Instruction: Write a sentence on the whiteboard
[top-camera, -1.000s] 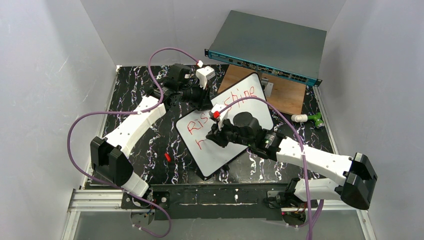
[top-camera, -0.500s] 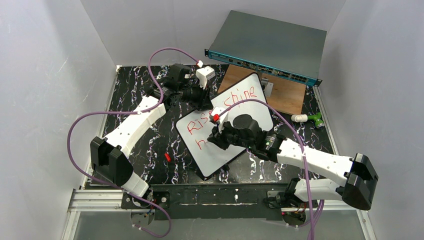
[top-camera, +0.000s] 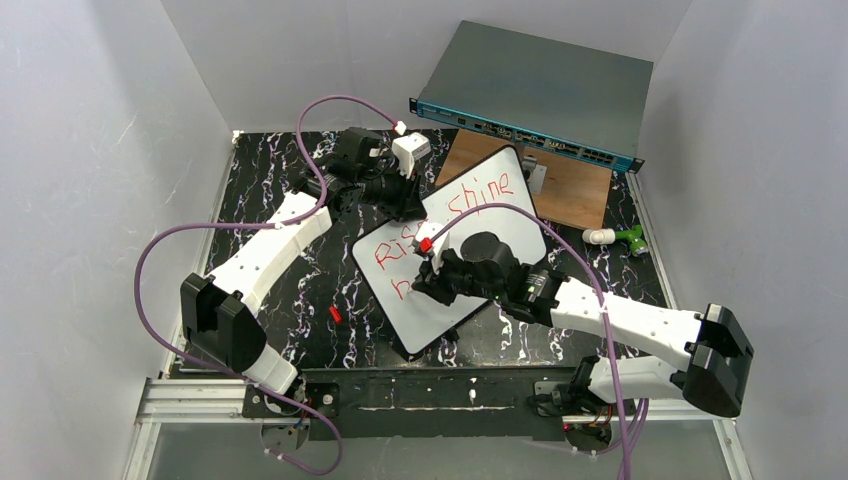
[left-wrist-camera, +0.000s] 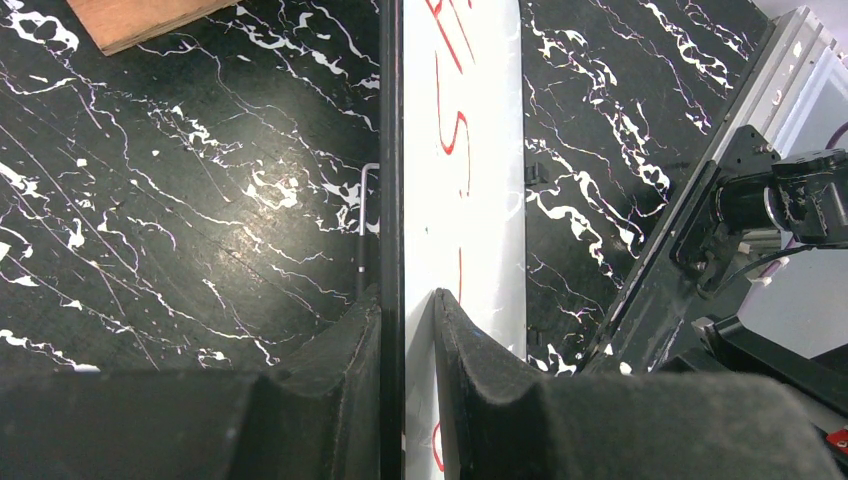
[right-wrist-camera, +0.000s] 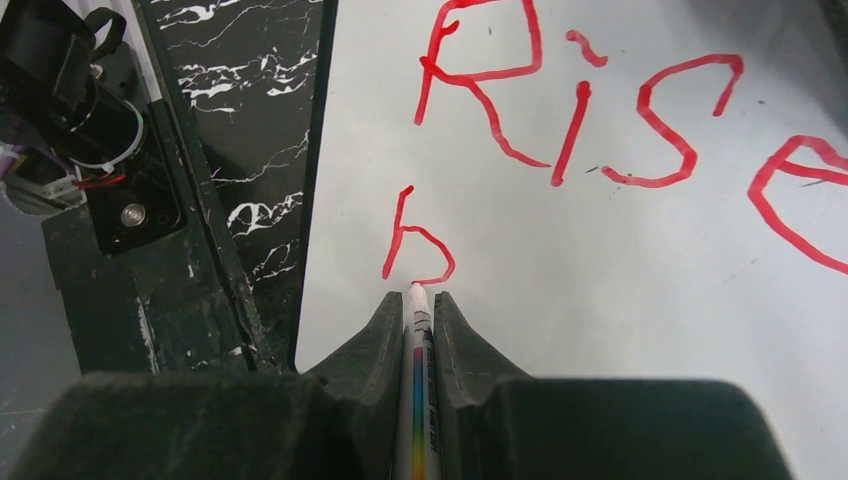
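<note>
Right, the whiteboard (top-camera: 425, 318) sits slantwise in the middle of the black marbled table (top-camera: 290, 300), its far corner reaching over a wooden board (top-camera: 580, 200) in front of the grey box (top-camera: 540, 85). Up at the far-left edge, the left gripper (left-wrist-camera: 405, 296) has hold of it, and the wrist view shows it plainly: one finger on each face, the thin dark edge running straight up between them, clamped tight. Over to the right gripper (right-wrist-camera: 414, 300), which hangs above the whiteboard's near half with its fingers pinched on a marker (right-wrist-camera: 420, 390), a white barrel with a rainbow stripe, tip poking out just past the fingertips. That tip sits right at the foot of a small red "b"; whether it presses on the surface, I cannot tell. So the sentence (right-wrist-camera: 572, 135) reads "Rise" on the top line, with "shine" further along toward the far corner in the overhead view, and that lone "b" opens the second line just under the "R". All red, loose handwriting. Off to the left of the whiteboard's near edge, a small red piece (top-camera: 335, 314) lies on the table, well apart from both grippers, and a green-and-white item (top-camera: 620, 237) rests by the wooden board's right end.
</note>
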